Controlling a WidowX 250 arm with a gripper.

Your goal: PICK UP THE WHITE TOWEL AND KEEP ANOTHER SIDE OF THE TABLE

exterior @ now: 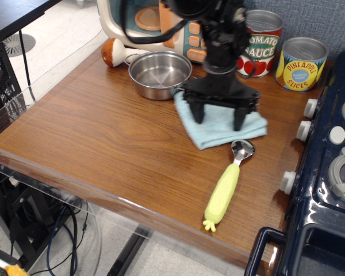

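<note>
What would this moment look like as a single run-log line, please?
claw: open, fingers pressing on towel | pale blue towel: flat on table, beside steel pot

steel pot (160, 74), yellow-handled spoon (227, 184), 2 cans (301, 64), toy stove (328, 172)

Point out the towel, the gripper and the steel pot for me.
white towel (210, 133): main camera view, on its bare front-left part.
gripper (219, 119): main camera view, midway between the fingertips.
steel pot (159, 73): main camera view, on its inner bottom.

A grey-blue fabric wall (322, 20) stands behind. Pale tiled floor (52, 34) at left; cables (57, 230) hang below
</note>
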